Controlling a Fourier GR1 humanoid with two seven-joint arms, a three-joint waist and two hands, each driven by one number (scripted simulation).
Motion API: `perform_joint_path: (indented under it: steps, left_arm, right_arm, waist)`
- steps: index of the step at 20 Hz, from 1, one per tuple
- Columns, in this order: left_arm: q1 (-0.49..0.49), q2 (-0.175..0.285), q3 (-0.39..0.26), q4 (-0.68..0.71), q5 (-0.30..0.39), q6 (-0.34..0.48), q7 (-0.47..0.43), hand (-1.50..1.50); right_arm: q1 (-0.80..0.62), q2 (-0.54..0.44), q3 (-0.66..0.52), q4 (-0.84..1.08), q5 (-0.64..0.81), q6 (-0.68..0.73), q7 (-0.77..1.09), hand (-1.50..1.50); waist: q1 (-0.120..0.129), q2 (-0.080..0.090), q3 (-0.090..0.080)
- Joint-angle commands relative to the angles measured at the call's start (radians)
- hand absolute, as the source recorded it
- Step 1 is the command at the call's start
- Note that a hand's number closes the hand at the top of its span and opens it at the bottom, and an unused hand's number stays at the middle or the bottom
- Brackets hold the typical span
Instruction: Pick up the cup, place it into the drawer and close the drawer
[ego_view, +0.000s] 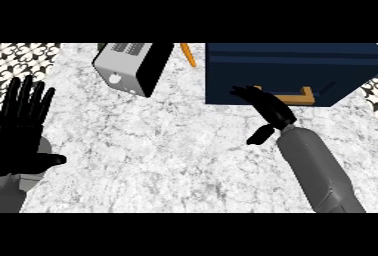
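Observation:
A dark blue drawer unit (288, 70) stands at the back right of the marble counter (170, 150), with a wooden handle (295, 96) on its front. My right hand (269, 107) reaches up to the drawer front, fingers straight and touching it just left of the handle, thumb hanging down. The drawer looks pushed in. No cup shows anywhere in the head view. My left hand (22, 125) rests open at the left edge, fingers up.
A grey and black toaster (131, 65) lies at the back, left of the drawer unit. An orange stick (188, 54) leans between them. A patterned floor strip (26, 57) shows at the top left.

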Motion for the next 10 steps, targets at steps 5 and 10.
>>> perform_joint_path:
  steps: [5, 10]
  left_arm:
    - [-0.013, -0.02, 0.025, -0.005, 0.0, -0.044, 0.018, -1.5]
    - [0.004, -0.03, 0.016, 0.004, -0.015, -0.067, 0.017, -1.5]
  right_arm:
    - [-0.233, -0.105, -0.122, 0.363, -0.031, 0.042, -0.15, -1.5]
    - [-0.322, -0.116, -0.14, 0.469, -0.02, 0.034, -0.143, -1.5]
  waist:
    - [0.02, 0.014, 0.002]
    - [0.04, 0.022, 0.002]
